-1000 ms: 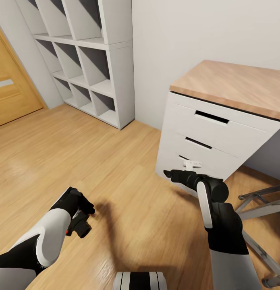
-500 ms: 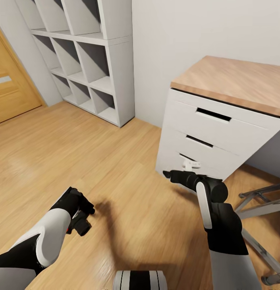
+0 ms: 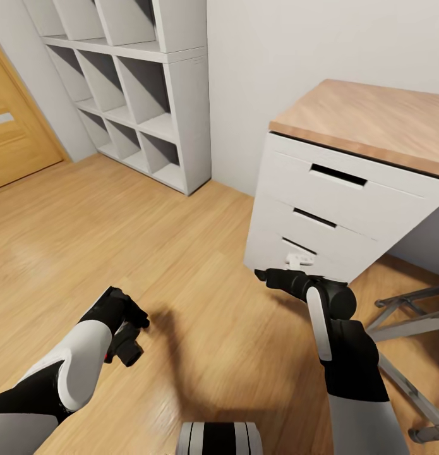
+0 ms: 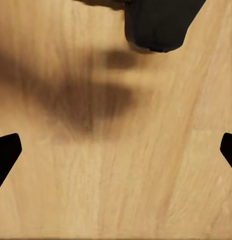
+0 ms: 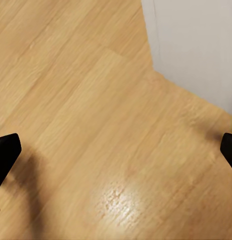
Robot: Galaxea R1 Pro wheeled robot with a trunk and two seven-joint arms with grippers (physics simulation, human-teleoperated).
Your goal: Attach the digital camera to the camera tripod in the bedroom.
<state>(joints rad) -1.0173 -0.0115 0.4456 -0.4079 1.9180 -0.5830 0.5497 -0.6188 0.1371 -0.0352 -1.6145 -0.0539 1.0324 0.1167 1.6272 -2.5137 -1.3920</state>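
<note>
Silver legs of the camera tripod (image 3: 405, 327) reach in over the floor at the right edge, one black foot (image 3: 427, 435) near the corner; its head is out of view. The digital camera is out of view. My left gripper (image 3: 121, 308) hangs low over the planks at lower left; the left wrist view shows it (image 4: 116, 150) open over bare floor and its own shadow. My right gripper (image 3: 262, 275) points down at the floor beside the desk's lower corner, and it (image 5: 116, 150) is open with only floor between the fingers. At the edge of the left wrist view sits a black blunt shape (image 4: 156, 22) that I cannot identify.
In the bedroom, a white desk with a wood top (image 3: 371, 120) and three drawers stands ahead on the right. White cube shelves (image 3: 150, 95) line the wall at left, beside a wooden door (image 3: 17, 139). Light plank floor (image 3: 137, 227) lies open between them.
The whole view has shifted slightly, so the camera moved. Both arms hold the same pose, grippers unchanged.
</note>
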